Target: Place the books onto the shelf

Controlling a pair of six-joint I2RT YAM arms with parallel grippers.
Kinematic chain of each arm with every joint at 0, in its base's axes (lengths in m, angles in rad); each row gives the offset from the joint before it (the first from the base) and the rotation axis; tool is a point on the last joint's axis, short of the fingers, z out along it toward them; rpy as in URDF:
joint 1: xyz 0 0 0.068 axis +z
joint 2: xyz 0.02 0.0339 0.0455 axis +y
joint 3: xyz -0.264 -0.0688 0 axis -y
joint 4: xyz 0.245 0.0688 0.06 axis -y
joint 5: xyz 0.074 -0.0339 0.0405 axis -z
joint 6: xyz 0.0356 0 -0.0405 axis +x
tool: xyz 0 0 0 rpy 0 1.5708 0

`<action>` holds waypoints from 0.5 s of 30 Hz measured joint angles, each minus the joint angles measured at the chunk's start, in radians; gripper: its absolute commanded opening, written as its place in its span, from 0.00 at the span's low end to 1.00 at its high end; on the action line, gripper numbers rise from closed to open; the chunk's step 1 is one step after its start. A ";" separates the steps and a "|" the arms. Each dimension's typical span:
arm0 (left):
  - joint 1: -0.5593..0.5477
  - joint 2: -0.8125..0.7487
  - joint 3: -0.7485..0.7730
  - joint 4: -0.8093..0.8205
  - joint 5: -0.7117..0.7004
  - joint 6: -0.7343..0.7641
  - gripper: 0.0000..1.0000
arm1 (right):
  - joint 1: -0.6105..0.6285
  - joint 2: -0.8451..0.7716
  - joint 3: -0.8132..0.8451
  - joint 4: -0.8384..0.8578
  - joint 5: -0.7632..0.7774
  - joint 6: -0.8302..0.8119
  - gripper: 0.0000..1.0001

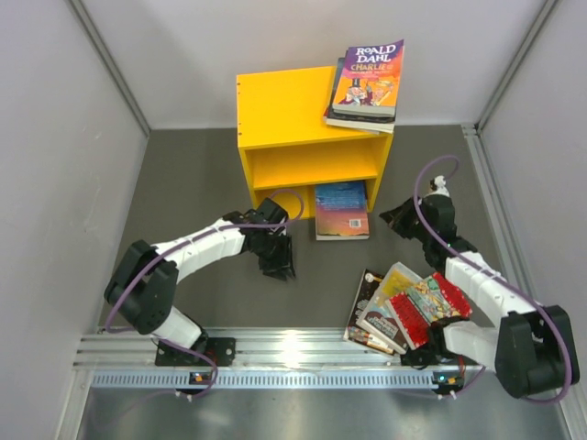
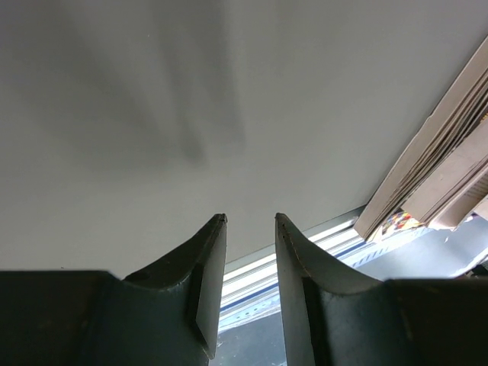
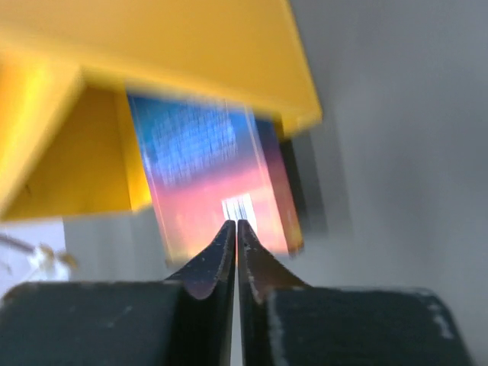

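Partway. Shelf (image 1: 284, 124) upper centre: a stack with the Roald Dahl book (image 1: 370, 78) lies on its top, a blue book (image 1: 342, 211) half in the lower compartment. Loose pile (image 1: 404, 307) lower right on the bench. Right fingers (image 3: 236, 229) closed, empty, near the blue book; left fingers (image 2: 250, 221) slightly apart, empty.

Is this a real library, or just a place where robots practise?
Probably a robot practice table, not a library. Plain grey walls box it in, two robot arms are bolted to a metal rail, and there is just one small yellow shelf with a few books.
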 measured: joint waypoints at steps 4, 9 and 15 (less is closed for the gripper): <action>0.000 -0.005 -0.014 0.004 0.000 -0.010 0.37 | 0.086 -0.121 -0.127 -0.047 -0.015 0.014 0.00; 0.000 -0.023 -0.035 0.015 0.000 -0.022 0.37 | 0.201 -0.168 -0.289 -0.051 -0.013 0.104 0.00; 0.000 -0.064 -0.058 0.022 -0.002 -0.034 0.37 | 0.279 -0.068 -0.346 0.056 0.018 0.218 0.00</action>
